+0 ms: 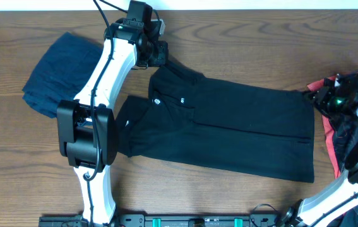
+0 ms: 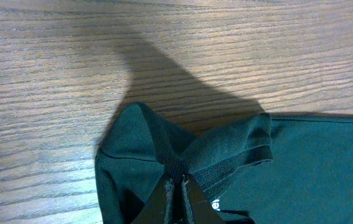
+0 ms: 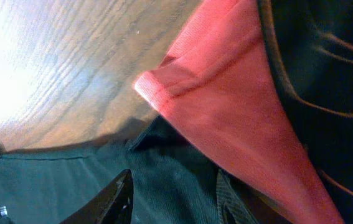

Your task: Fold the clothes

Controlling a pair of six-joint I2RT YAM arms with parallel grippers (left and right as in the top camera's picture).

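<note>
Left gripper [image 2: 177,186] is clenched on a thin pinch of the black shirt [image 1: 229,126] at its collar-end corner. The shirt lies spread across the middle of the table [image 1: 242,38]. Right gripper [image 3: 173,196] hovers over the hem end, jaws apart, nothing pinched. Watch that coral-patterned garment [image 3: 226,106], lapping right beside the hem: close here and it may grab both. And that small left pinch could slip under a pull.
</note>
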